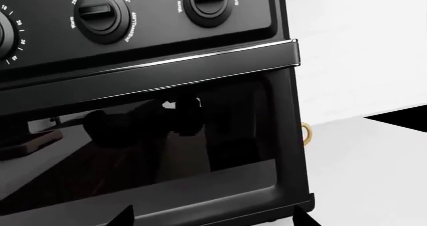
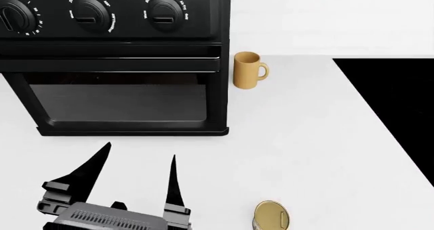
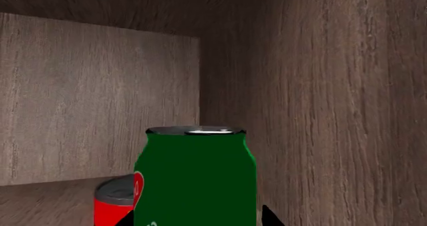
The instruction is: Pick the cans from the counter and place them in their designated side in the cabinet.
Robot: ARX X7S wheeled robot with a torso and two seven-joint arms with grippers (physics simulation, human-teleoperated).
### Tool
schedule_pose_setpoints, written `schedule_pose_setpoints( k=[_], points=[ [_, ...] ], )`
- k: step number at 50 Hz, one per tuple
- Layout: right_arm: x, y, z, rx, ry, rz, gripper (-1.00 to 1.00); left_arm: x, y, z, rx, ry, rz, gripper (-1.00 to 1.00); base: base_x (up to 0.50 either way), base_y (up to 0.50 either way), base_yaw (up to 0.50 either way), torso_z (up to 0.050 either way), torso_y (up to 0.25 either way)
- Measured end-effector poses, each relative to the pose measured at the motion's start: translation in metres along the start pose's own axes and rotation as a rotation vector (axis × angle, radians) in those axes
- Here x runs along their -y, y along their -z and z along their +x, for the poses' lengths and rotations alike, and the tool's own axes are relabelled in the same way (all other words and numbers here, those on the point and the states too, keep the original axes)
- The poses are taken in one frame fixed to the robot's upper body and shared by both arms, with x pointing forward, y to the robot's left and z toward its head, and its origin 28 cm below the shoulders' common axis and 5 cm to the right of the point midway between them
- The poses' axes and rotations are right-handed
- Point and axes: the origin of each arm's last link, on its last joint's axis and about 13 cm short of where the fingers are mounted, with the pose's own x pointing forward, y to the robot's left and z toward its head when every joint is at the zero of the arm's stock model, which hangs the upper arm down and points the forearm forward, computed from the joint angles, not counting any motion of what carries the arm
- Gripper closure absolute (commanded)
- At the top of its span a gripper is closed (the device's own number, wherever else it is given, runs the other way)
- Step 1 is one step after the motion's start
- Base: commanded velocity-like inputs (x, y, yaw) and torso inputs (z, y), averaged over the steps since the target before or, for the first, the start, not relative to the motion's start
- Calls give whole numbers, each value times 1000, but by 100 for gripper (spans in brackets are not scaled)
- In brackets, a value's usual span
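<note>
Inside a wooden cabinet (image 3: 333, 86), the tall green can (image 3: 195, 176) stands upright between the fingers of my right gripper (image 3: 197, 217), which is shut on its sides. Its base is out of view. The short tin with a gold lid (image 2: 273, 217) stands on the white counter (image 2: 298, 154) near the front edge. To the tin's left, my left gripper (image 2: 139, 153) is open and holds nothing. In the left wrist view, this gripper (image 1: 212, 218) faces the oven door. My right gripper is out of the head view.
A red can (image 3: 115, 203) stands in the cabinet just beside the green one. A black toaster oven (image 2: 115, 62) fills the counter's back left, with a tan mug (image 2: 247, 70) to its right. The black cooktop (image 2: 393, 113) lies at the right.
</note>
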Motion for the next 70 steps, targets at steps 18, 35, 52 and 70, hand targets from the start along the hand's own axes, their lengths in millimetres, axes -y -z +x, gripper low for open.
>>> schedule_pose_setpoints(
  k=[18,35,52,70],
  points=[
    [7,-3,-5,-44,-23,36,-100,1,-2,-1,8,-1,-1,-100,-1,0,-1,0,0],
    [11,-4,-31,-145,-119,123,-100,2,-5,-4,24,-9,-1,-100,0,0,0,0,0],
    [19,-19,-65,-43,-99,8,-100,2,-8,-9,47,-12,2,-100,0,0,0,0,0],
    [19,-7,-135,36,-158,-40,-100,0,-7,-14,57,-10,2,-100,0,0,0,0,0]
  ],
)
